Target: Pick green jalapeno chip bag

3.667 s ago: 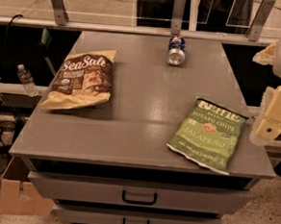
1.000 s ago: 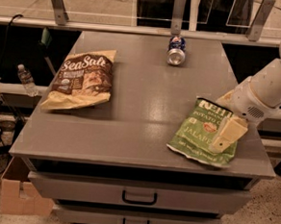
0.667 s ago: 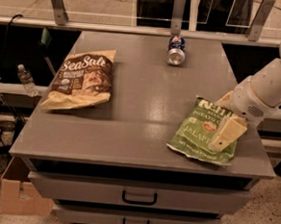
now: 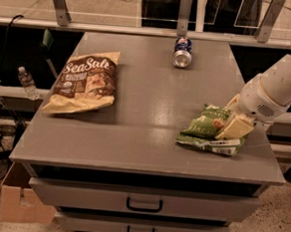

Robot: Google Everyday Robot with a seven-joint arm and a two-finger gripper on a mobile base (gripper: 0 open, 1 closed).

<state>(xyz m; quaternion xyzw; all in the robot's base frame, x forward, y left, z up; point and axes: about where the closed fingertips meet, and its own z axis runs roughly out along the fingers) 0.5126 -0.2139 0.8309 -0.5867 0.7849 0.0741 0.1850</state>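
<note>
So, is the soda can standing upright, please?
No, the soda can lies on its side, while the gripper is at the green jalapeno chip bag.

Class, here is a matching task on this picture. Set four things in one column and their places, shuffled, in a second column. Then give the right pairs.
Things
1. green jalapeno chip bag
2. Sea Salt chip bag
3. can
4. hand

Places
A. lying on its side near the far edge of the table
B. left part of the table top
C. at the table's right side, against a bag
D. front right of the table top

Pairs: 1-D, 2-B, 3-A, 4-C
</note>
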